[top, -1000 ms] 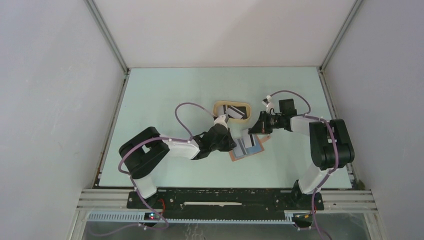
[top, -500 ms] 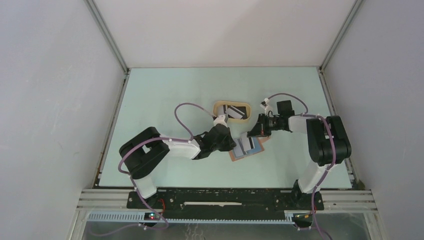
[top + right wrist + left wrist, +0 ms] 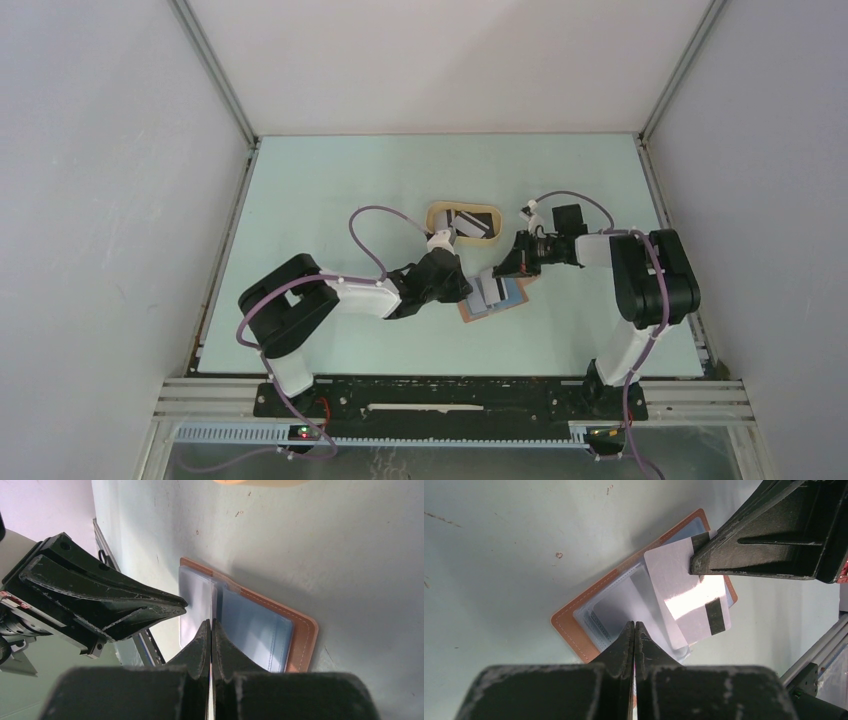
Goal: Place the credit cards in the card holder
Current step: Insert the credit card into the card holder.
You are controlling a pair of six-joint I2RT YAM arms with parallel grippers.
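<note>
The card holder (image 3: 497,298) lies open on the table, brown leather edge (image 3: 574,625) around light blue pockets (image 3: 260,630). My right gripper (image 3: 210,622) is shut on a whitish credit card (image 3: 684,595) with a dark stripe, held tilted over the holder's pockets. In the right wrist view that card shows only as a thin edge between the fingers. My left gripper (image 3: 634,625) is shut, its tips resting on the holder's inner pocket, with nothing visibly held. The two grippers face each other across the holder (image 3: 470,287) (image 3: 503,266). More credit cards (image 3: 468,224) lie in the tray.
An oval beige tray (image 3: 437,212) stands just behind the card holder, and its rim (image 3: 250,481) shows at the top of the right wrist view. The left gripper's fingers (image 3: 125,600) fill the left of that view, close to the holder.
My right gripper has shifted slightly left with the card, further over the card holder. The left arm has stayed almost still.
</note>
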